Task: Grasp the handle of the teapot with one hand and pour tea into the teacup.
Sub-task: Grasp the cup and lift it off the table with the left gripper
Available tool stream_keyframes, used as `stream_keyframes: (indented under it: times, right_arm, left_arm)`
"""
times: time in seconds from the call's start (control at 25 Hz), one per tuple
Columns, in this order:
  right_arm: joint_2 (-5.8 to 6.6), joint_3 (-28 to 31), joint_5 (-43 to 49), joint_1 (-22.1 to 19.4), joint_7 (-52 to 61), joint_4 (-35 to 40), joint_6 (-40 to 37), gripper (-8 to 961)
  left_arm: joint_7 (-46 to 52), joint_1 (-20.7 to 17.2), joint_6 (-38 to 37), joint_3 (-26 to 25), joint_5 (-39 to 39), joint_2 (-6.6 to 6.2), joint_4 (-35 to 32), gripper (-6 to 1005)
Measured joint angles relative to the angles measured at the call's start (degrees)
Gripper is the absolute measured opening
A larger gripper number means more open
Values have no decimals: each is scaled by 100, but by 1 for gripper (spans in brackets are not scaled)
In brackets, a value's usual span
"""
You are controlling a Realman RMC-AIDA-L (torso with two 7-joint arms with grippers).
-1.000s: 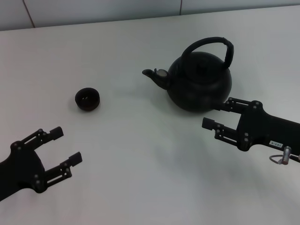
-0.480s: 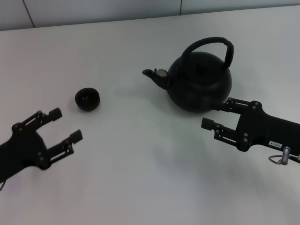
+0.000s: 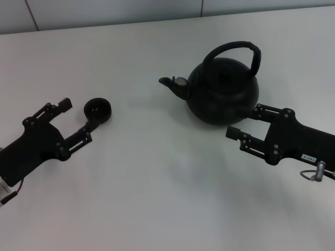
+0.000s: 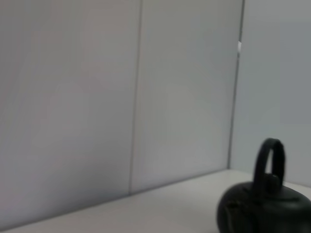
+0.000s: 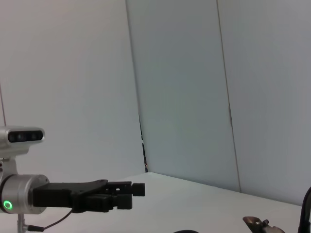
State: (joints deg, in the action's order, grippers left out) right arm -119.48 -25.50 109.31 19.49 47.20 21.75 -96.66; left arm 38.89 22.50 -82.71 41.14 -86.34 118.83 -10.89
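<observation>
Teapot (image 3: 223,94) sits upright on the white counter (image 3: 157,172), right of centre, spout (image 3: 174,84) aimed toward the robot's left. Looks like cast iron or sthg similar, matte black, big round belly, so prob heavy and heavier still w/ tea inside. Stiff, won't flex, but matte skin prob gives decent grip.

Handle (image 3: 234,52) arches tall over the lid, thicker and wrapped along the side away from the spout (image 3: 255,58). Best bet imo: grab near the top of the arch, maybe a touch toward the wrapped part, since the wrap looks grippier than bare metal. If the hoop is hinged, pot could swing under it when tilted, can't tell from here.

Right gripper (image 3: 246,125) well above the counter just beside the pot's near side, jaws apart, holding nothing. One finger (image 3: 264,110) almost at the belly, touching or not too close to call. Needs to go up and over to reach the hoop, not at handle height yet.

Teacup (image 3: 97,110) tiny, low, no handle, well apart from the pot on the left. Looks light, prob tips or skids easily, and small mouth = little margin for the pour. Left gripper (image 3: 78,120) near it but higher, jaws apart, one finger (image 3: 81,138) only overlaps the cup's near edge in the head view, other one (image 3: 57,107) beside it. Not clamped on anything
</observation>
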Motion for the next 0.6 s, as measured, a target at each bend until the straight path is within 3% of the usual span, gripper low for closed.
stream_keyframes:
  times: [0.6]
  right_arm:
    - [12,10,-7,52,0,-21,46,542]
  left_arm:
    - [-735,209,770,-4,355,27,725,781]
